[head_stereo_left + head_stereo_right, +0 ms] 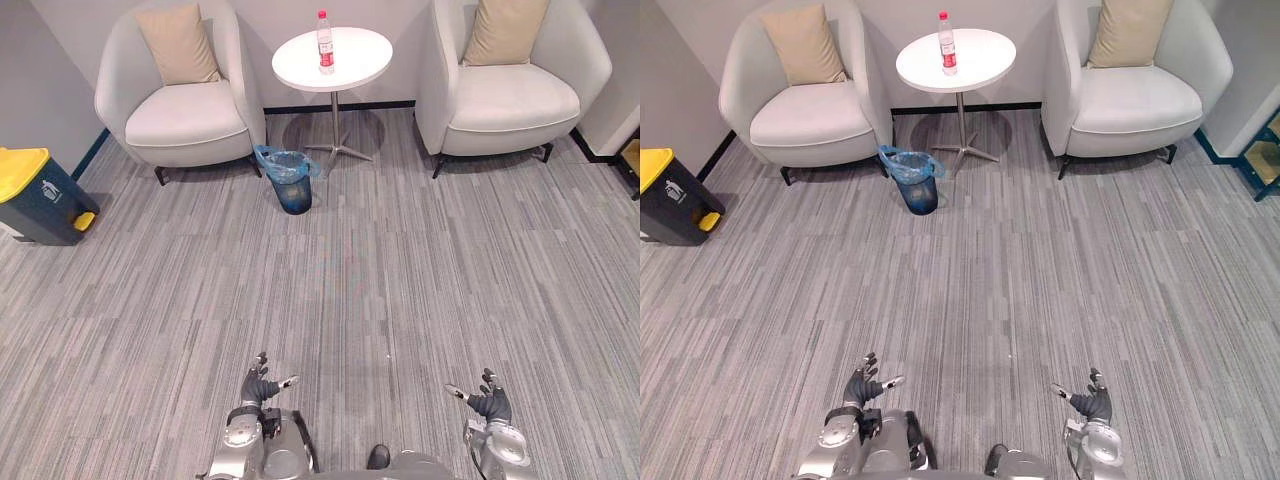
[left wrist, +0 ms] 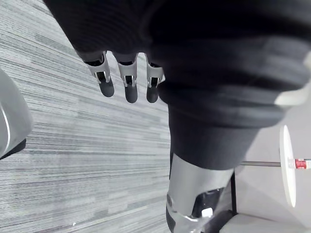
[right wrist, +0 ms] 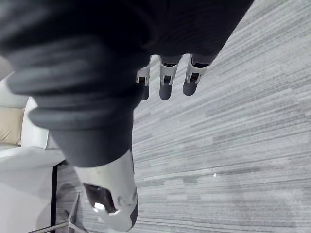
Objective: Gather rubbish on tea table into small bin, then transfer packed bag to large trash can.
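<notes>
The left hand [image 1: 262, 385] and the right hand [image 1: 487, 400] hang low over the grey striped carpet [image 1: 400, 290], well apart, both released with fingers loosely spread. Each wrist view shows its own fingers [image 2: 130, 85] straight above the carpet. The left wrist view also catches the tea table [image 2: 287, 145] edge-on with the plastic bottle [image 2: 301, 163] and its red label, while the right wrist view takes in part of an armchair [image 3: 24, 184] and its beige cushion [image 3: 9, 127]. In the eye views, the plastic bottle stands upright on the round white tea table, between two pale armchairs. The small bin [image 1: 292, 190], lined with a blue bag [image 1: 285, 160], sits on the carpet near the table's foot. The large trash can [image 1: 40, 200], dark with a yellow lid, stands far left; a white mark on its side, probably a symbol, is too small to read.
</notes>
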Motion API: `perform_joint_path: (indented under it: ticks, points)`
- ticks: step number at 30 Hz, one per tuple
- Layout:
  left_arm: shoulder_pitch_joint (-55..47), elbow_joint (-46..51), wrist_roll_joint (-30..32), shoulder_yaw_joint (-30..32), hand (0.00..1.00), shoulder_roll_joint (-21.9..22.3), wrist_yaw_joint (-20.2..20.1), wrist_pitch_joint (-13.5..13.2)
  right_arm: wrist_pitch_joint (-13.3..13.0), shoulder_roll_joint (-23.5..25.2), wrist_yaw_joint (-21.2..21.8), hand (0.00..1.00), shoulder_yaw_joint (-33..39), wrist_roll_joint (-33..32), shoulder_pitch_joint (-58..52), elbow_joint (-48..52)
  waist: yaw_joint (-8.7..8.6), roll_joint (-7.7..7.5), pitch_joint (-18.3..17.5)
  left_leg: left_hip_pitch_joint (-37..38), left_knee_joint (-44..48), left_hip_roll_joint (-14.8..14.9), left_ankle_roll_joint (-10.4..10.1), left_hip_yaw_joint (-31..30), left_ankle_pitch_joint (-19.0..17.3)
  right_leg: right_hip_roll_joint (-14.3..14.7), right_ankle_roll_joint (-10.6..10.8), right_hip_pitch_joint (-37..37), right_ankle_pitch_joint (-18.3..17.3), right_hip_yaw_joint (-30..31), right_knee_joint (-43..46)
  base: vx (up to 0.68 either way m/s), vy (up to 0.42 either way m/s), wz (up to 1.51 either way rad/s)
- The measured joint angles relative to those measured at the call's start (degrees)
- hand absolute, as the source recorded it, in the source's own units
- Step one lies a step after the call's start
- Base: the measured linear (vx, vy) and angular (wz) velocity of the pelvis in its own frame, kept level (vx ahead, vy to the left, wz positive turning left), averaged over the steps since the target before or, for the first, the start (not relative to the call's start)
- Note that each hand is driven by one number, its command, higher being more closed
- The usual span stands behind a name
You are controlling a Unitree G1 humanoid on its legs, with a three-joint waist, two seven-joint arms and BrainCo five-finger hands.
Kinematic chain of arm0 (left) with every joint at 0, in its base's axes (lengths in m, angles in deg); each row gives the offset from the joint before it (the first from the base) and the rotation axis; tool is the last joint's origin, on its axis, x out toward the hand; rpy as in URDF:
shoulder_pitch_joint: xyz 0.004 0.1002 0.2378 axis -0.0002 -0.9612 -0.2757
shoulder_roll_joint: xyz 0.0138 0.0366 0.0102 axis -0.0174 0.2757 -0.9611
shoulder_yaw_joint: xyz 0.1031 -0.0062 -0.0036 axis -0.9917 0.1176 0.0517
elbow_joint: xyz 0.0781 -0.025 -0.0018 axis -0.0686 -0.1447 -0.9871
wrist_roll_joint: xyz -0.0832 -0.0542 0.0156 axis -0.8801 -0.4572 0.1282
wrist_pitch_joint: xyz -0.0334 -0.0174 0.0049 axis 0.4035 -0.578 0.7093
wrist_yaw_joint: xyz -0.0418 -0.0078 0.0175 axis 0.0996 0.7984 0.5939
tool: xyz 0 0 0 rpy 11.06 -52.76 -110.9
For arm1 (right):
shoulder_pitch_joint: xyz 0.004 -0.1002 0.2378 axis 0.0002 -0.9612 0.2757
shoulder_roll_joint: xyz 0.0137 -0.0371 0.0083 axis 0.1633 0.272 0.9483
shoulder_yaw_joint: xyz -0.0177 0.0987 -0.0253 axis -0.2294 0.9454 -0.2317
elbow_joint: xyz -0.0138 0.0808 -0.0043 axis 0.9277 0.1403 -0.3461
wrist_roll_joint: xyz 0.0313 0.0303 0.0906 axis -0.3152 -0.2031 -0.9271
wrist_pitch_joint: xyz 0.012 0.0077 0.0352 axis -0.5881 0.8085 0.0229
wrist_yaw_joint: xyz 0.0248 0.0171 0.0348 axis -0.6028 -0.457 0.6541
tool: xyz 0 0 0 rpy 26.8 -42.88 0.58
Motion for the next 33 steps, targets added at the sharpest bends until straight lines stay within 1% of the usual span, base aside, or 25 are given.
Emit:
perform_joint_path:
  ticks: [1, 2, 3, 4, 5, 6, 7, 8, 11, 12, 14, 16, 17, 18, 19, 20, 21, 22, 24, 25, 26, 28, 30, 31, 33]
  points:
    - [-0.4, 0.0, 0.0, 0.0, 0.00, -0.4, 0.0, 0.4, 0.0, 0.5, 0.0, 0.00, -0.9, 0.1, 0.0, 0.0, 0.39, -0.77, -0.2, 0.5, 1.5, -1.2, 1.5, -0.3, 0.6, -1.7, 1.6, 0.4, -1.8, 1.6, 1.2, 0.28, 0.173, -0.31]
    - [-0.5, 0.0, 0.0, 0.0, 0.00, -0.8, 0.0, 0.6, 0.0, 0.9, 0.0, 0.00, -1.3, 0.1, -0.3, -0.1, 0.83, -2.59, -0.7, 0.3, 3.0, -2.7, 2.7, 0.6, -1.8, -4.1, 2.8, -0.4, -4.1, 1.9, 3.7, 0.36, 0.218, -0.30]
    - [-0.6, 0.0, 0.0, 0.0, 0.00, -0.8, 0.0, 0.6, 0.0, 0.9, 0.0, 0.00, -1.7, 0.1, -0.2, -0.6, 1.15, -3.46, -1.0, 0.1, 3.8, -3.4, 2.9, 1.3, -3.2, -5.3, 3.4, -1.4, -5.3, 2.3, 5.8, 0.44, 0.202, -0.29]
    - [-0.5, -0.3, 0.0, -0.1, 0.00, -0.5, 0.0, 0.7, 0.1, 0.8, 0.1, 0.00, -2.2, 0.6, -0.1, -1.1, 1.39, -4.41, -1.4, 0.4, 4.7, -4.2, 3.2, 2.8, -5.5, -7.2, 4.4, -4.2, -6.8, 4.2, 12.4, 0.46, 0.220, -0.35]
    - [-0.8, -0.8, 0.0, -0.7, 0.00, -0.5, -0.1, 0.9, 0.1, 0.7, 0.3, 0.00, -2.5, 1.0, 0.7, -1.6, 1.09, -4.52, -1.4, 2.0, 3.9, -5.1, 3.6, 3.8, -6.8, -9.2, 5.3, -8.1, -6.7, 6.2, 21.9, 0.46, 0.212, -0.37]
    - [-1.0, -0.9, 0.0, -1.0, 0.00, -0.8, -0.1, 1.0, 0.1, 0.9, 0.4, 0.00, -2.8, 1.1, 1.1, -1.9, 1.03, -4.97, -1.3, 3.5, 2.8, -5.9, 3.8, 4.6, -7.1, -10.7, 7.2, -10.5, -6.2, 7.2, 27.8, 0.38, 0.173, -0.25]
    - [-1.3, -1.3, 0.0, -2.0, 0.00, -1.4, -0.1, 1.0, 0.1, 1.2, 0.6, 0.00, -3.1, 1.2, 1.3, -2.5, 0.76, -5.33, -1.3, 6.9, 1.0, -7.2, 4.2, 5.2, -7.7, -13.4, 11.5, -14.8, -4.2, 7.7, 38.8, 0.39, 0.130, -0.15]
    - [-1.4, -1.3, 0.0, -2.8, 0.00, -1.7, 0.0, 1.1, 0.2, 1.3, 0.8, 0.00, -3.2, 1.3, 1.2, -3.5, 0.71, -5.19, -1.2, 10.6, -0.3, -7.7, 4.6, 5.4, -8.8, -15.2, 11.5, -16.9, -4.1, 6.4, 45.9, 0.39, 0.108, -0.08]
    - [-1.7, -1.2, 0.0, -2.8, 0.00, -2.6, 0.1, 0.9, 0.2, 1.2, 1.6, 0.00, -3.8, 1.8, 1.2, -4.0, 0.34, -4.56, -1.4, 16.8, -4.1, -7.7, 4.5, 5.4, -9.3, -17.0, 7.7, -21.2, -6.2, -0.1, 48.9, 0.33, 0.052, 0.01]
    - [-1.7, -1.2, -0.1, -2.7, 0.00, -3.3, 0.2, 0.8, 0.2, 1.0, 1.7, 0.00, -4.6, 2.2, 1.5, -4.2, -0.65, -4.29, -1.4, 18.8, -5.7, -7.1, 4.2, 5.3, -9.1, -16.5, 6.5, -23.7, -6.9, -2.9, 45.6, 0.45, -0.003, 0.06]
    - [-1.4, -1.2, -0.1, -2.7, 0.00, -3.6, 0.2, 0.8, 0.1, 0.6, 1.7, 0.00, -4.9, 2.3, 2.3, -4.4, -0.92, -3.50, -1.2, 20.6, -7.2, -6.0, 4.0, 5.4, -9.0, -15.0, 5.9, -27.8, -6.6, -5.4, 37.1, 0.40, -0.072, 0.04]
    - [-0.7, -1.3, 0.0, -2.3, 0.00, -3.4, 0.2, 0.8, 0.1, -0.2, 1.7, 0.00, -4.9, 2.4, 2.7, -4.4, -1.11, -2.47, -0.7, 22.7, -8.3, -4.2, 2.5, 5.1, -9.0, -12.4, 4.1, -30.9, -2.4, -4.8, 25.0, 0.43, -0.177, 0.18]
    - [-1.0, -1.3, 0.0, -2.2, 0.00, -3.5, 0.3, 0.7, 0.2, -0.1, 1.7, 0.00, -5.0, 2.4, 2.4, -4.5, -1.63, -2.86, -0.9, 25.2, -10.0, -3.7, 0.0, 5.0, -9.2, -10.0, 4.6, -30.9, 5.7, -2.8, 13.3, 0.41, -0.193, 0.28]
    - [-1.2, -1.3, 0.0, -2.2, 0.00, -4.0, 0.3, 0.6, 0.1, -0.1, 1.7, 0.00, -5.1, 2.4, 2.2, -4.5, -1.97, -3.52, -0.8, 26.4, -10.2, -3.9, -1.1, 4.8, -9.5, -9.8, 4.9, -30.4, 9.5, -1.4, 9.3, 0.44, -0.239, 0.34]
    - [-1.8, -1.6, 0.0, -1.9, 0.00, -4.7, 0.4, 0.6, 0.1, -0.1, 1.7, 0.00, -5.2, 2.4, 1.3, -4.5, -2.30, -4.63, -1.0, 28.1, -10.7, -4.5, -3.5, 3.8, -11.0, -9.9, 3.3, -30.0, 16.9, 1.0, 8.0, 0.38, -0.254, 0.28]
    - [-1.4, -3.3, 0.0, -1.6, 0.00, -3.3, 0.5, 0.7, 0.3, -1.5, 1.7, 0.00, -5.2, 2.4, 1.4, -5.1, -2.45, -2.41, -1.2, 29.7, -10.5, -2.4, -5.4, 2.6, -12.6, -8.5, 1.7, -31.2, 17.2, 1.0, 13.4, 0.46, -0.301, 0.15]
    - [-1.4, -3.2, 0.0, -1.6, 0.00, -2.9, 0.6, 0.5, 0.4, -1.7, 1.7, 0.00, -5.2, 2.4, 1.5, -4.9, -2.39, -1.94, -1.6, 29.5, -9.7, -1.7, -5.4, 2.5, -12.6, -8.1, 1.3, -32.0, 15.2, 1.0, 15.0, 0.41, -0.305, 0.06]
    - [-1.2, -3.4, 0.0, -1.7, 0.00, -2.3, 0.8, 0.5, 0.2, -1.7, 1.7, 0.00, -5.2, 2.4, 1.9, -4.8, -2.39, -1.14, -2.0, 26.7, -3.9, 0.6, -5.8, 1.6, -12.9, -7.4, 0.4, -32.3, 12.4, 0.0, 16.3, 0.37, -0.318, 0.16]
    - [-0.3, -3.4, 0.0, -1.7, 0.00, -1.3, 1.1, 0.3, 0.2, -1.8, 1.6, 0.00, -5.1, 2.3, 1.6, -4.8, -2.53, 0.14, -1.8, 19.3, 11.7, 5.7, -6.2, -1.0, -11.4, -4.7, -0.6, -28.8, 11.3, -2.4, 13.3, 0.44, -0.392, 0.26]
    - [-0.4, -3.3, 0.0, -1.7, 0.00, -1.1, 1.0, 0.3, 0.2, -1.7, 1.6, 0.00, -5.2, 2.2, 1.0, -4.7, -2.36, 0.58, -1.5, 16.2, 21.3, 9.0, -5.9, -1.5, -8.9, -2.6, -1.6, -24.9, 10.6, -3.4, 11.0, 0.42, -0.295, 0.18]
    - [-0.6, -3.2, -0.1, -1.7, 0.00, -1.1, 1.0, 0.3, 0.1, -1.7, 1.6, 0.00, -5.1, 2.0, 0.6, -4.2, -2.18, 0.46, -1.1, 14.0, 29.9, 11.1, -5.6, -0.9, -9.0, -1.3, -2.2, -20.8, 9.7, -3.7, 9.0, 0.34, -0.193, 0.14]
    - [-0.7, -2.2, -0.1, -1.5, 0.00, -1.1, 1.0, 0.3, 0.0, -1.7, 1.5, 0.00, -4.7, 1.7, 0.2, -2.9, -1.91, 0.07, -0.8, 9.9, 38.4, 12.2, -4.0, 1.3, -10.4, -0.4, -2.5, -16.2, 8.7, -4.0, 6.7, 0.30, -0.127, 0.11]
    - [-0.4, -1.3, -0.1, -1.5, 0.00, -1.1, 1.0, 0.3, -0.1, -1.7, 1.4, 0.00, -4.2, 0.8, 0.6, -2.6, -1.71, -0.31, -0.4, 5.3, 38.6, 11.6, -2.7, 3.5, -11.3, -0.3, -2.5, -13.3, 8.4, -4.2, 4.5, 0.27, -0.071, 0.10]
    - [-0.2, -0.8, -0.1, -1.5, 0.00, -1.1, 1.0, 0.3, -0.1, -1.7, 1.3, 0.00, -3.9, 0.7, 0.7, -2.6, -1.46, -0.21, -0.3, 3.2, 35.9, 11.0, -2.6, 4.1, -11.3, -0.3, -2.5, -12.2, 8.4, -4.6, 3.5, 0.26, -0.008, 0.10]
    - [0.9, -0.5, -0.1, -1.4, 0.00, -1.1, 1.1, 0.4, -0.1, -1.6, 1.1, 0.00, -2.5, 0.5, 0.9, -2.5, -0.31, -0.16, -0.1, 0.6, 22.5, 7.8, -2.7, 3.9, -11.2, -1.0, -2.1, -10.3, 8.5, -5.2, 2.2, 0.32, 0.057, 0.16]
